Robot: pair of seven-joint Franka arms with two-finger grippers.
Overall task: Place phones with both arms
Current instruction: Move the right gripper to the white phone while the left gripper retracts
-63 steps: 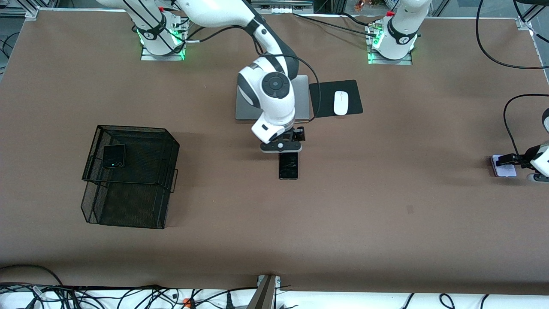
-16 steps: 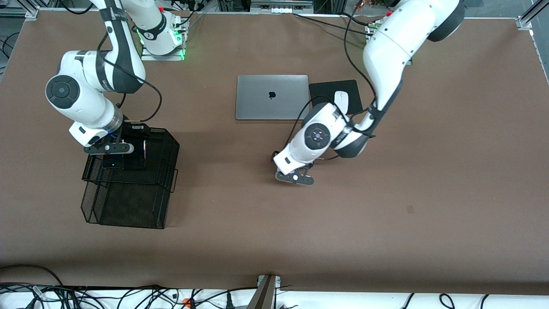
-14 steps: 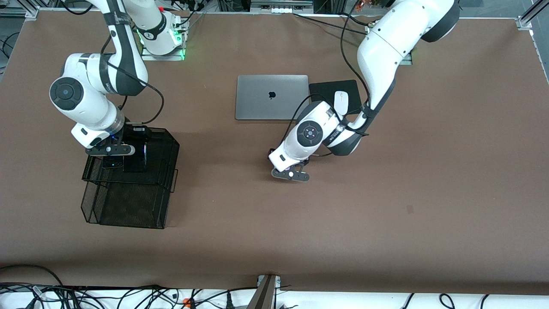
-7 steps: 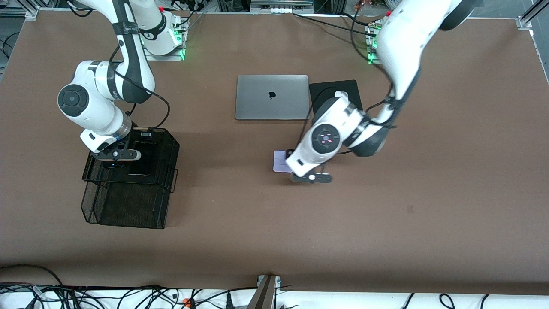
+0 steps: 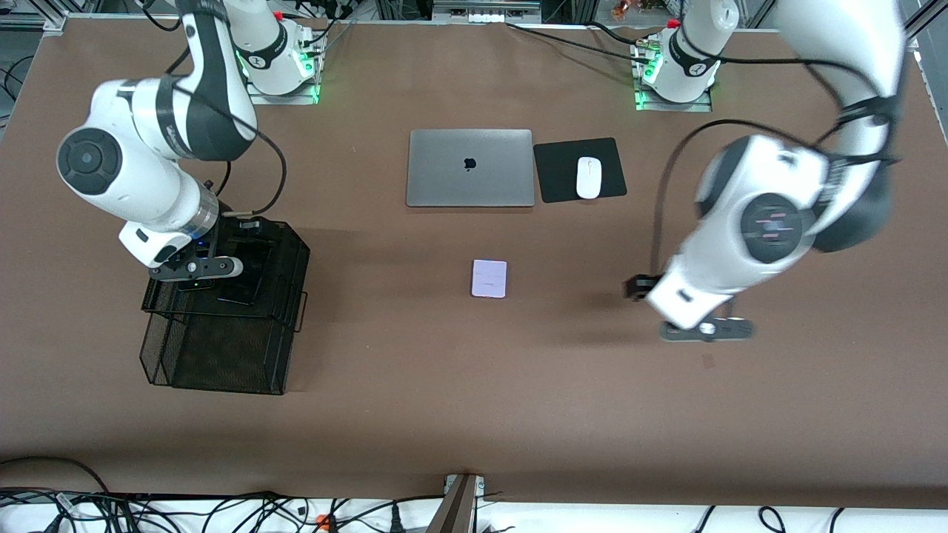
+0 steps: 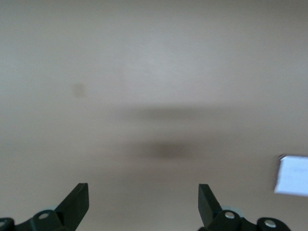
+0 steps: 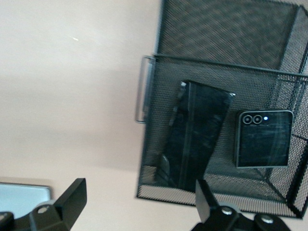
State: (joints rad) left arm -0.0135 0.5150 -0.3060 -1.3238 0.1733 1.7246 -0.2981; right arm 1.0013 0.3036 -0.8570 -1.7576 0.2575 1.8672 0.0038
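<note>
The pale lilac-white phone [image 5: 489, 278] lies flat on the table's middle; it also shows in the left wrist view [image 6: 292, 175]. My left gripper [image 5: 638, 287] is open and empty above bare table toward the left arm's end, its own view [image 6: 143, 204] showing only tabletop between the fingers. The long slim black phone [image 7: 195, 134] leans inside the upper tray of the black mesh basket [image 5: 222, 355], beside the small squarish black phone [image 7: 263, 138]. My right gripper [image 5: 238, 235] hangs open and empty over that basket, clear of both phones [image 7: 139, 202].
A shut silver laptop [image 5: 469, 167] and a white mouse [image 5: 589, 178] on a black pad [image 5: 563, 174] lie farther from the front camera than the lilac phone. The mesh basket stands toward the right arm's end. Cables run along the table's near edge.
The left gripper let go of the lilac phone at the table's middle and swung off toward its own end. The right gripper left the long black phone in the basket and lifted slightly.
</note>
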